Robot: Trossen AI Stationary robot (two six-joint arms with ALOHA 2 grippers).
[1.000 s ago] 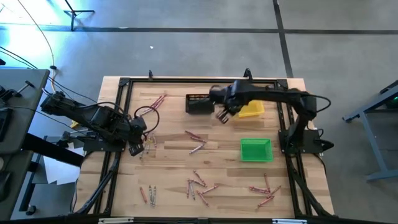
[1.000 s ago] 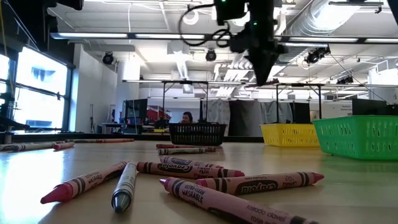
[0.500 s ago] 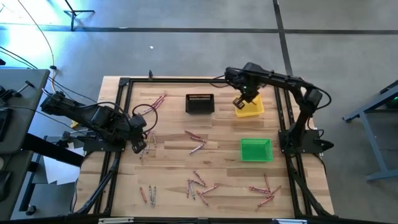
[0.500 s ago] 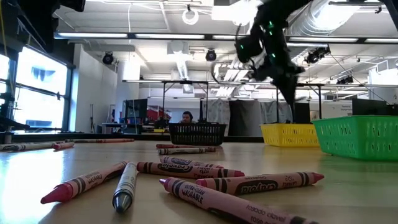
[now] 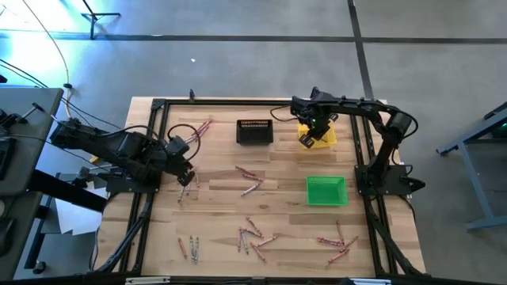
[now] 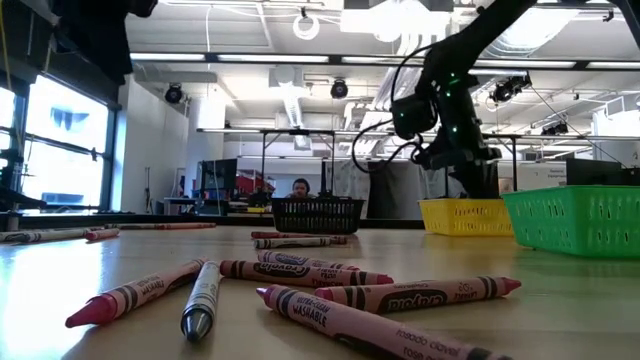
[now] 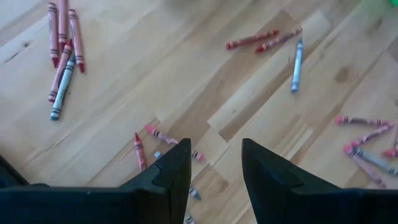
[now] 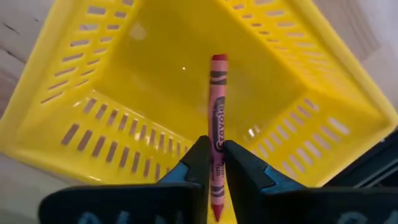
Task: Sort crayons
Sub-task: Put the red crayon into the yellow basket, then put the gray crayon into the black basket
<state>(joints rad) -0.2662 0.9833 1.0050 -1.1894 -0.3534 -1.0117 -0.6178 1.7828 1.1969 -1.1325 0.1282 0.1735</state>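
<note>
A reddish-pink crayon (image 8: 217,124) is hanging over the yellow bin (image 8: 124,93), sitting pinched between the right gripper (image 8: 214,163) fingers (tip pointing into the bin). More crayons (image 5: 252,235) are lying scattered across the table (image 5: 214,214). The left gripper (image 7: 214,162) is hovering above the table's left side, fingers spread and holding nothing.

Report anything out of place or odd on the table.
Nothing is damaged or spilled. Crayons lie scattered loose over the table, as unsorted crayons would. The right hand holds a pink crayon over the yellow bin. The green bin and black bin sit upright.
</note>
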